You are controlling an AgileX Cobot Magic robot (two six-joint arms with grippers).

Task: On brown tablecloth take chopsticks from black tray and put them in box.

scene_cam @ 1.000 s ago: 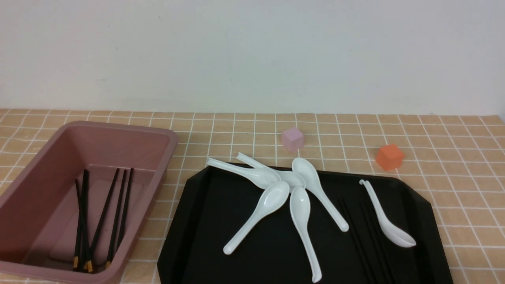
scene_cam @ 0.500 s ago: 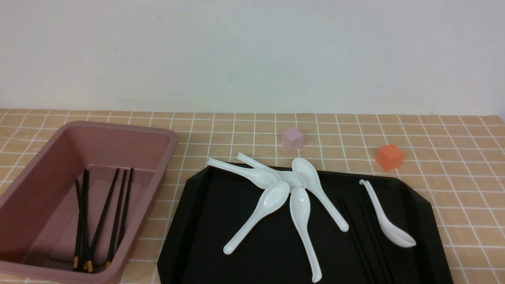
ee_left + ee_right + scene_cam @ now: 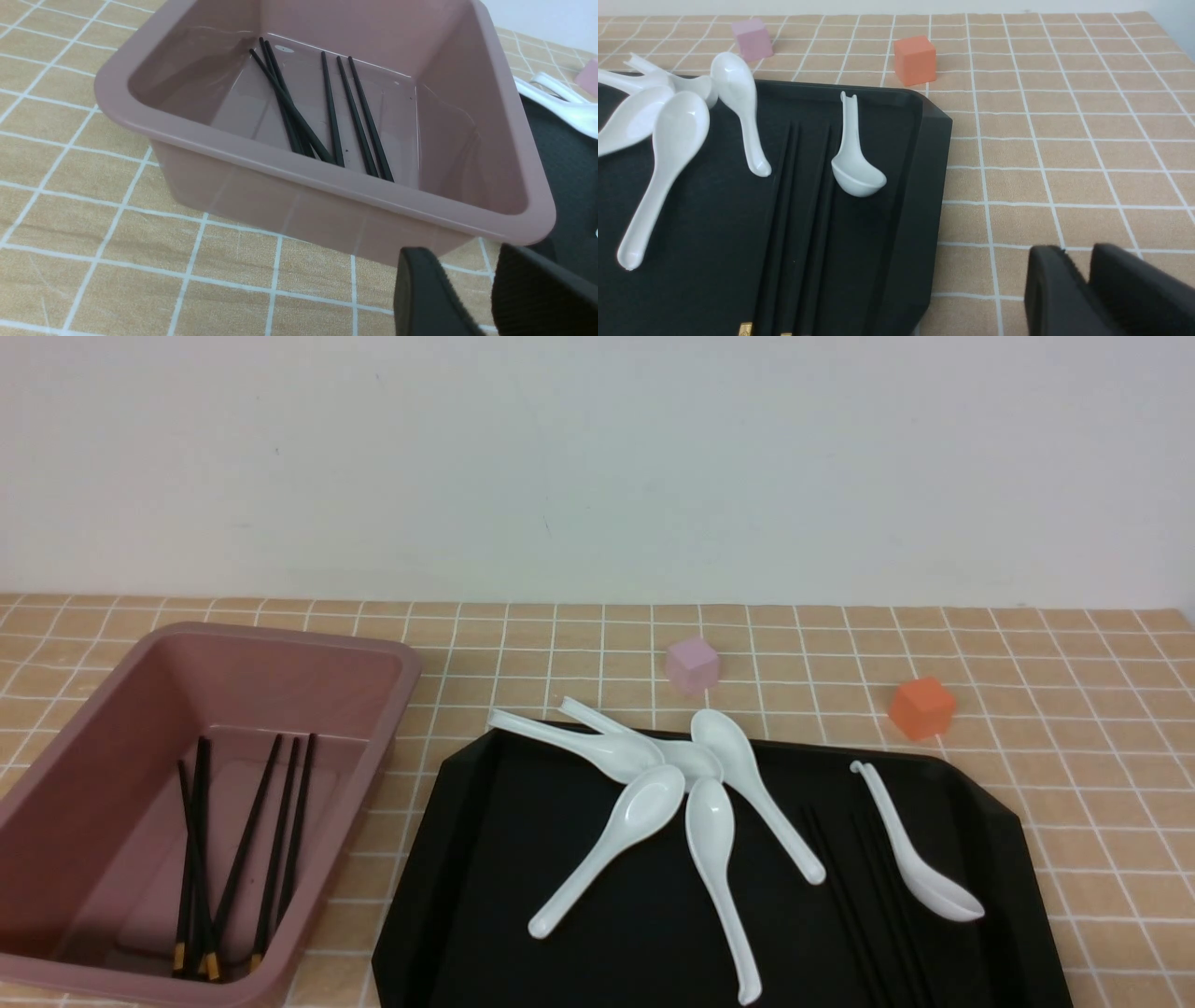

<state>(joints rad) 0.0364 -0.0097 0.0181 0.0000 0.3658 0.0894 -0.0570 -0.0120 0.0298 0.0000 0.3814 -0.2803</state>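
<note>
On the brown tablecloth (image 3: 1074, 709), the black tray (image 3: 523, 821) holds black chopsticks (image 3: 845, 896) lying lengthwise in its right part, faint against the tray. In the right wrist view they (image 3: 789, 210) show gold bands at the near ends. The pink box (image 3: 308, 639) stands at the left with several chopsticks (image 3: 243, 849) inside, also in the left wrist view (image 3: 331, 112). Neither gripper shows in the front view. My left gripper (image 3: 472, 261) is open and empty, just outside the box's near corner (image 3: 327, 179). My right gripper (image 3: 1078, 261) is part open and empty over the cloth beside the tray's rim (image 3: 931, 140).
Several white spoons (image 3: 709, 831) lie fanned across the tray's middle. One more spoon (image 3: 910, 849) lies right of the chopsticks, also in the right wrist view (image 3: 852, 154). A small pink cube (image 3: 692, 665) and an orange cube (image 3: 921, 707) sit on the cloth behind the tray.
</note>
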